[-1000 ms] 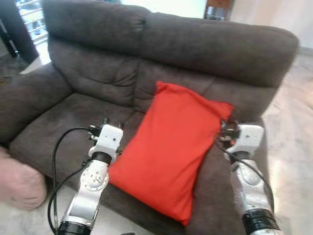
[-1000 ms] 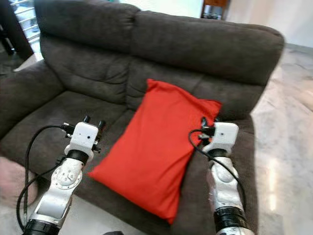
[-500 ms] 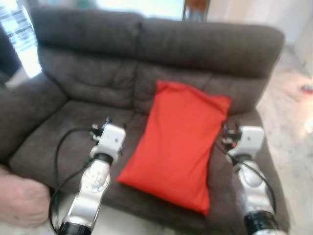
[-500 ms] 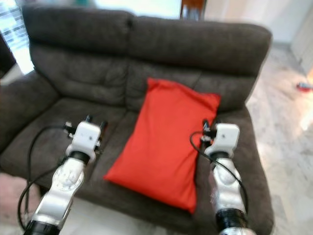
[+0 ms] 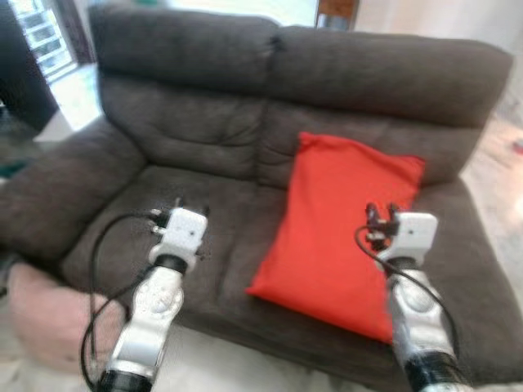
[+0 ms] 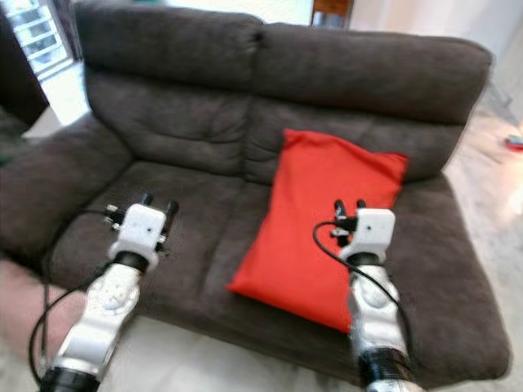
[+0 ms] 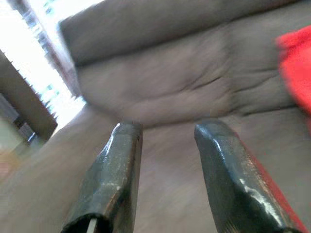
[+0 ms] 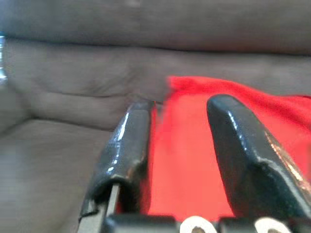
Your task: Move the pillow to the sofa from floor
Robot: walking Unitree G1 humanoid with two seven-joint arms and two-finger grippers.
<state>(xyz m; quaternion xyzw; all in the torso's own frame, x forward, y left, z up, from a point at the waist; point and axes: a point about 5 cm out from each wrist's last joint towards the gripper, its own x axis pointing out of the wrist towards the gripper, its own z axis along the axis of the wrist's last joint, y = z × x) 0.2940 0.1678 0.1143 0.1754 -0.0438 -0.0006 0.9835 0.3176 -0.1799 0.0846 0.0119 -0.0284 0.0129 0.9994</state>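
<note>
A dark grey sofa [image 5: 204, 139] takes most of the head views, from the upper left to the right edge. It has two back cushions, a wide seat and a thick armrest at the left of the frame.

On the right half of the seat lies the red pillow [image 5: 343, 220]. Its upper edge leans on the right back cushion, and its lower corner comes close to the front edge of the seat, at the lower right of the frame. The pillow is on the sofa and no claw holds it.

At the lower left corner of the frame there is a pale pink soft thing [image 5: 49, 314], blurred, so I cannot tell what it is. A light marble floor [image 6: 490, 163] shows at the right edge, and a bright window [image 5: 37, 33] at the upper left.

The left gripper [image 7: 165, 141] hovers over the left part of the seat; its two fingers stand apart with nothing between them. The right gripper [image 8: 180, 116] is in front of the pillow, near its lower right part; its fingers are also spread and empty.
</note>
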